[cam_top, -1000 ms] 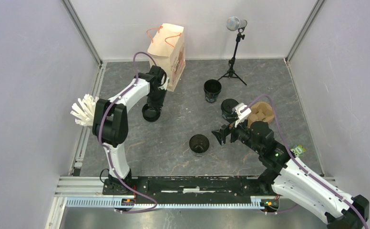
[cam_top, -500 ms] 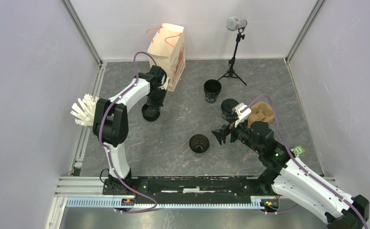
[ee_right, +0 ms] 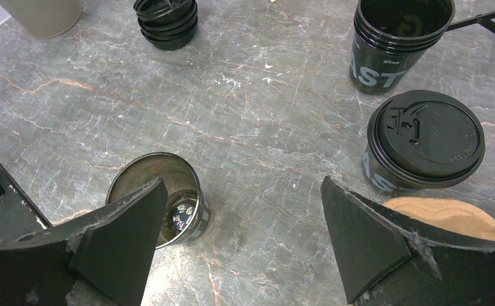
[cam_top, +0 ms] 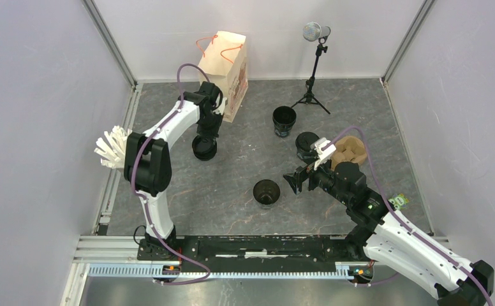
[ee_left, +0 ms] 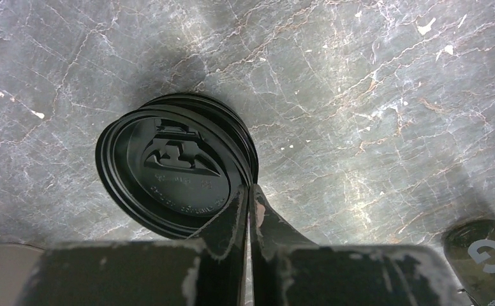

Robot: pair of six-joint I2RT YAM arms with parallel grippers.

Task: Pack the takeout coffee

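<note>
Grey marbled counter point(cam_top: 219, 204): everything is out on it, and nothing I can see is packed.

Beige paper bag with orange handles point(cam_top: 224, 67): upright at the far edge, inside hidden.

Brown moulded-pulp cup carrier point(cam_top: 353, 150): well to the right of the bag and nearer the arms. The wells that show look empty; part of it is behind the right arm.

Black disposable cups, more than three, all right of the bag:
- lidded cup point(ee_right: 423, 143), farthest to the right
- far open cups, nested
- near open cup point(ee_right: 162, 207)

Stack of round black plastic lids point(ee_right: 167, 22): just in front of the bag.

Left hand point(ee_left: 248, 191): pressed together, pinching the rim of the top lid point(ee_left: 168, 169), which sits tilted over the stack. I cannot tell whether it is clear of the stack.

Right hand point(ee_right: 242, 185): spread wide, holding nothing, beside the near open cup.

Judgement: early stage. One cup is capped. More than two lids remain to fit, then the cups go into the carrier and probably into the bag.
</note>
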